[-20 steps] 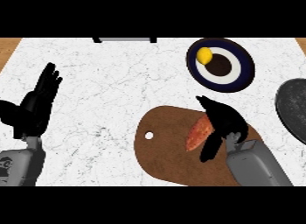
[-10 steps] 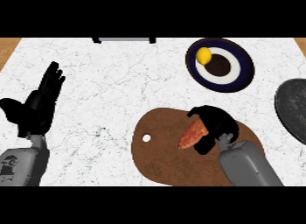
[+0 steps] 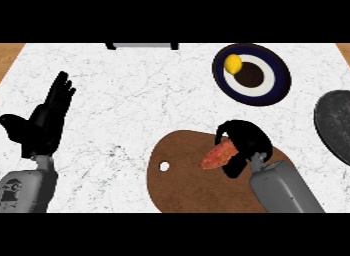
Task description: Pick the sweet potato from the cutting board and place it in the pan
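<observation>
Over at the left of the frame, the left hand point(image 3: 39, 125) sits open, fingers straight and pointing up the white marbled desk point(image 3: 141, 105), thumb out to the side, touching nothing. Moving to the lower middle, there's the brown cutting board point(image 3: 185, 182), with a small hole near its left edge. And here's the action: the sweet potato point(image 3: 219, 154), orange and tilted, is over the board's upper right part, with the right hand point(image 3: 246, 145) curled round its right end. Up top, right of centre, a dark-rimmed plate point(image 3: 275, 90) carries a yellow fruit point(image 3: 233, 63) on its left side. At the far right edge, the dark pan point(image 3: 344, 127), well apart from the sweet potato.
</observation>
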You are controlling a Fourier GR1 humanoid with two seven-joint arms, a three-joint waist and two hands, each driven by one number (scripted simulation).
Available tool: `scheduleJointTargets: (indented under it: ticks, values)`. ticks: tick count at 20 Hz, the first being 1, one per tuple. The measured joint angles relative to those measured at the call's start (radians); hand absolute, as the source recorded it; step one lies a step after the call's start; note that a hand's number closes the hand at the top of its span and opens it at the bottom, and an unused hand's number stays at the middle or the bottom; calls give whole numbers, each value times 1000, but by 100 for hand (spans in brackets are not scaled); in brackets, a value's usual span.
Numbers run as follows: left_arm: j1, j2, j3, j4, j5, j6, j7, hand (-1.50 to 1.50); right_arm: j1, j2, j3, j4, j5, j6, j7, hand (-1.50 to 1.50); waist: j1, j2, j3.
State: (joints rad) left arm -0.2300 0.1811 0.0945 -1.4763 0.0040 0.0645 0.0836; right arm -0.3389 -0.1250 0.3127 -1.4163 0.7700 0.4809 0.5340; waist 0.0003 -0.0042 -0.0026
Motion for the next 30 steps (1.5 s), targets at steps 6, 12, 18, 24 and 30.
scheduleJointTargets:
  ticks: [6, 12, 18, 24, 30]
  values:
    - [24, -2, 7, 0, -8, 0, -21, 0, 198, 3, 115, -180, 118, -84, 46, 150, -7, -5, -1]
    - [36, -1, 12, -8, -8, -1, -18, 0, 337, -48, 216, -413, 289, -210, 111, 150, -14, -5, 1]
    - [32, -2, 13, -19, -4, -2, -3, 0, 373, -86, 214, -656, 398, -291, 156, 150, -15, -2, 2]
    - [10, 2, 21, 5, 1, -14, -10, 0, 376, -94, 102, -793, 396, -332, 169, 150, -10, 2, 2]
    - [3, -2, 18, 7, -3, -13, -11, 0, 336, -83, -163, -769, 178, -420, 81, 150, -4, 5, 4]
